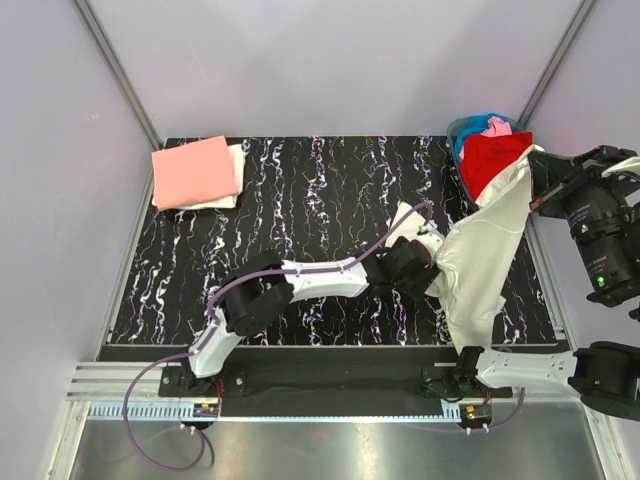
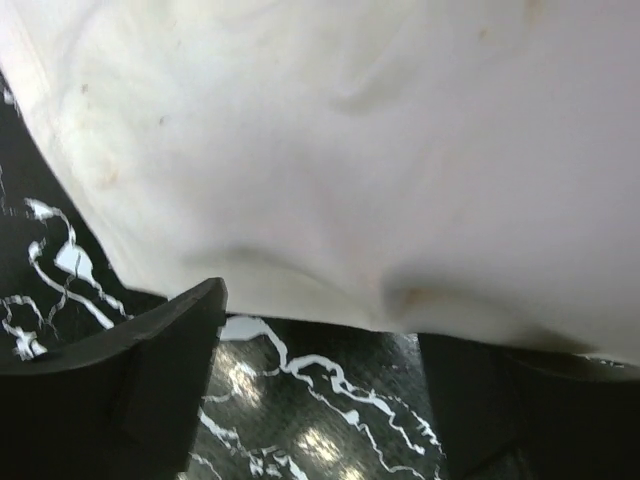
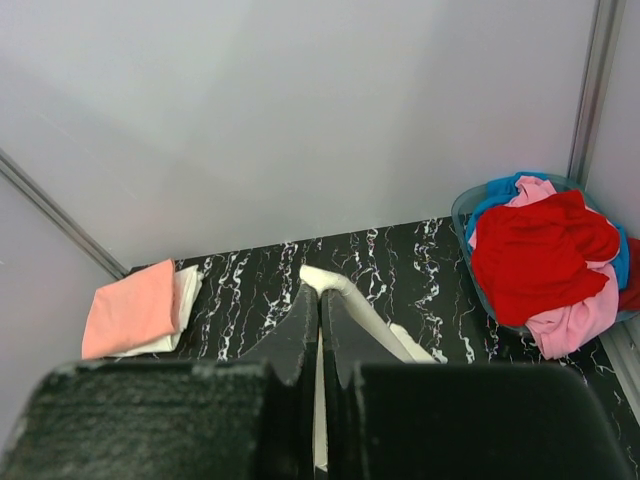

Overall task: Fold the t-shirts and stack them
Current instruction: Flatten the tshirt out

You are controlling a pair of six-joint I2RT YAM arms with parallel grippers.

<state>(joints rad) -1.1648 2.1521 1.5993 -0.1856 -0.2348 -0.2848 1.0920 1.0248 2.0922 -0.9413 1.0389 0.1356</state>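
The black marbled table (image 1: 330, 200) stands between pale walls. We find the right gripper (image 3: 320, 300) clamped on a fold of the cream t-shirt (image 1: 480, 260), which hangs below it toward the table. The left gripper (image 2: 320, 322) has its jaws apart, the cloth's lower edge just ahead of its fingertips and not yet between them. Far left of both tools lies the salmon-pink t-shirt (image 1: 192, 170), folded on the white t-shirt (image 1: 238, 170). Beside the right gripper a basket (image 3: 460, 215) holds the red t-shirt (image 3: 540, 250), a pink t-shirt (image 3: 565, 325) and a blue t-shirt (image 3: 500, 190). We judge the step to be spreading the cream t-shirt for folding. Next, the left gripper must close on that edge so both can draw it flat
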